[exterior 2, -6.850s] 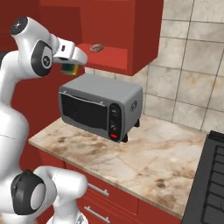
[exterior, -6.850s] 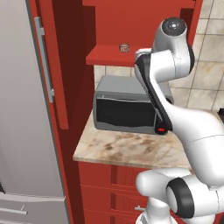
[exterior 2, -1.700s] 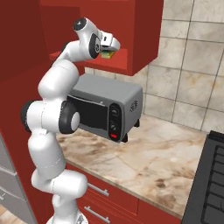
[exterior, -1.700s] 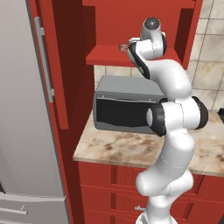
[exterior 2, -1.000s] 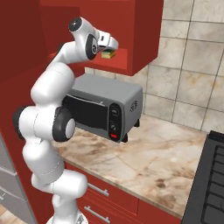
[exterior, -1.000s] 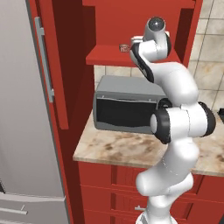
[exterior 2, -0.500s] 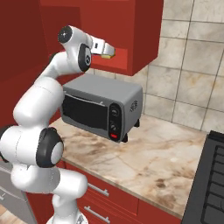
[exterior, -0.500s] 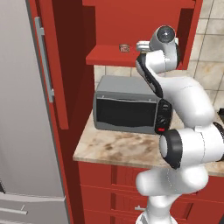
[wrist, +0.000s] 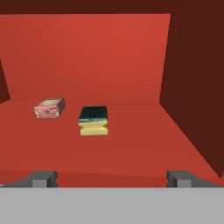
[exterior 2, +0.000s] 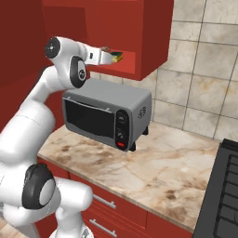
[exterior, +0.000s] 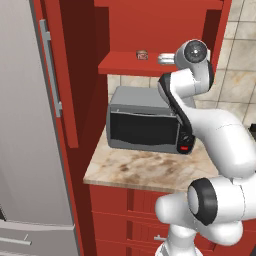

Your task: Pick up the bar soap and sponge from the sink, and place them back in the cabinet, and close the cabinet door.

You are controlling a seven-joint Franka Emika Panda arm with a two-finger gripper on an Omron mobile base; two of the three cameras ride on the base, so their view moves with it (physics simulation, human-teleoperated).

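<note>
Sponge (wrist: 93, 120) and bar soap (wrist: 49, 108) both sit on the cabinet (wrist: 131, 57) shelf, gripper (wrist: 112, 178) wide open and empty, so next up is probably swinging the cabinet door (exterior: 67, 75) shut.

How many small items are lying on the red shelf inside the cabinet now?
2. The bar soap lies to the left in the hand view; the sponge, green face up, lies just right of it, apart. Shelf corners outside that view could hide more.

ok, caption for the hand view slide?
Open pincer facing sponge and bar soap, apart on the red cabinet shelf.
</note>
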